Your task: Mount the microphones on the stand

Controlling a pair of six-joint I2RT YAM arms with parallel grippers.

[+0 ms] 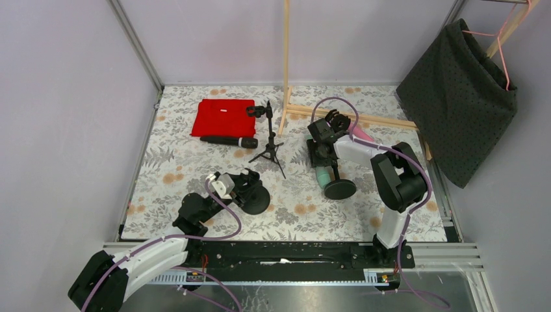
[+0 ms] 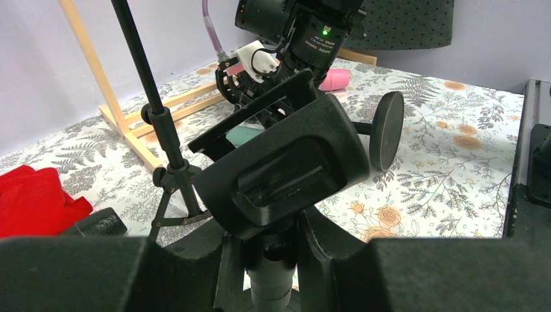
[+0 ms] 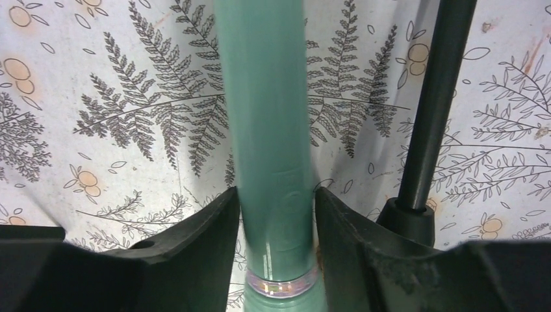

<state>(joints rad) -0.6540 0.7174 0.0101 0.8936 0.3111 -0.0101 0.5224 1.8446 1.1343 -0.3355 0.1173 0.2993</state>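
Right gripper (image 3: 276,214): your fingers (image 3: 201,240) sit flush against both sides of the mint green microphone (image 3: 263,97), low on its body by the clear ring. I read that as a grip, taken low so the long end is free to slide into a clip.
Mint green microphone: it lies on the floral table cover (image 1: 175,162), at 6 o'clock from your right wrist in the top view.
Round-base stand (image 1: 340,188): its disc is at 5 o'clock of that microphone and its rod (image 3: 429,110) runs just beside it. From the left wrist view it looks tipped on its side, so it probably cannot take a microphone yet.
Left gripper (image 2: 273,257): you are clamped on the stem of a clip stand (image 2: 279,169), just under the clip. The clip mouth faces 1 o'clock toward your right arm, likely so it can be steadied as the receiver.
Tripod stand (image 1: 269,140): upright at 12 o'clock of your left gripper, unused.
Black microphone (image 1: 229,140): it touches the near edge of the red cloth (image 1: 222,116), at 11 o'clock of your left gripper.
Pink microphone (image 1: 360,135): at 2 o'clock of your right gripper, near the wooden frame (image 1: 351,116).
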